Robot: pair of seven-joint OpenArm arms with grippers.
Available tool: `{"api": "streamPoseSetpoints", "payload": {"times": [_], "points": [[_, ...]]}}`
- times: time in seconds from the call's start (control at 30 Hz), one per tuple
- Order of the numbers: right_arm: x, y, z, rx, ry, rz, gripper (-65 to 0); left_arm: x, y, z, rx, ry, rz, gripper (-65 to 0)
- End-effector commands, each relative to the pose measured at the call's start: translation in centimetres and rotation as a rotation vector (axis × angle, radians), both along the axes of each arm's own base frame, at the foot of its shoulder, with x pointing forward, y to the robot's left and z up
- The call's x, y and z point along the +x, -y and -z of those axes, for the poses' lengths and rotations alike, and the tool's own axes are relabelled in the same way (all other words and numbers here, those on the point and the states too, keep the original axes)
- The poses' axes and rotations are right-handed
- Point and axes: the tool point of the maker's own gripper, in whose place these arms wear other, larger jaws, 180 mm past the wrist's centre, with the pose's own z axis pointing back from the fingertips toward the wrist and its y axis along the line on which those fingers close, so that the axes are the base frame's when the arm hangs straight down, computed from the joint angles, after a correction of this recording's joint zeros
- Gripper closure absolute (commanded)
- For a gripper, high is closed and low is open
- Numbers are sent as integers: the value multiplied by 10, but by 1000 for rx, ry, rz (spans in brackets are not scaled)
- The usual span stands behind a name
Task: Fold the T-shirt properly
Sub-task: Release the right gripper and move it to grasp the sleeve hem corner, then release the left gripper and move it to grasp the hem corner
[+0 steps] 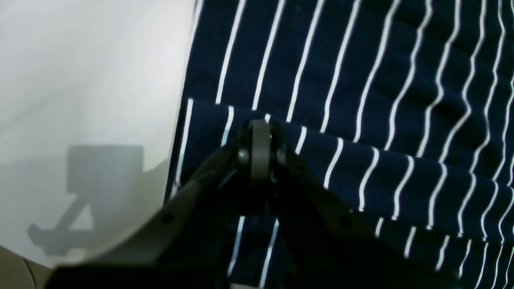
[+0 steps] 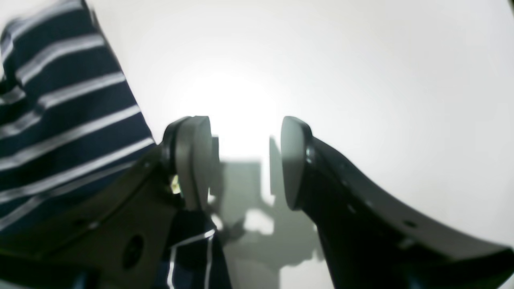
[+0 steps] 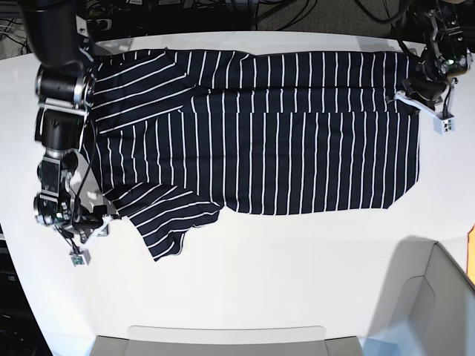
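Observation:
The dark navy T-shirt (image 3: 260, 141) with thin white stripes lies spread flat across the white table (image 3: 282, 267), its far edge folded over. At the shirt's far right corner my left gripper (image 3: 403, 95) is shut on the folded edge. In the left wrist view its tips (image 1: 261, 136) pinch that fold of the T-shirt (image 1: 361, 80). My right gripper (image 3: 102, 220) is at the near left, beside the sleeve. In the right wrist view it (image 2: 245, 160) stands open with only bare table between its fingers. The T-shirt (image 2: 60, 112) lies just to its left.
A grey bin (image 3: 438, 297) stands at the near right corner, and a shallow tray edge (image 3: 223, 337) runs along the table's front. Cables lie behind the far edge. Bare white table stretches in front of the shirt.

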Motion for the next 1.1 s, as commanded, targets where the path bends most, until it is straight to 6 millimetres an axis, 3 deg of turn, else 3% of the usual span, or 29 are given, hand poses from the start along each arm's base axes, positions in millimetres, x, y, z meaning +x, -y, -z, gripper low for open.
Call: {"api": "streamPoseSetpoints", "payload": {"times": [0.0,0.37,0.5,0.77,0.9,1.07], "points": [[22,-3,-26,23,74,-26,-284,8,-4,-11,22,33,10,0],[34,-30,-20,113,170,-85,-283,8,-4,-11,22,36,11,0],[37,-33,-12,150,163,-69,-283,18,-2,-17,20,63,12,0],[27,-58,23,159,80,-121,-283,18,-2,-17,20,63,12,0],[24,-77,31,167,67,-156,-283,19,-2,-17,20,67,14,0],[23,-90,34,183,61,-176,-282,42,-3,-32,25,129,16,0]]}}
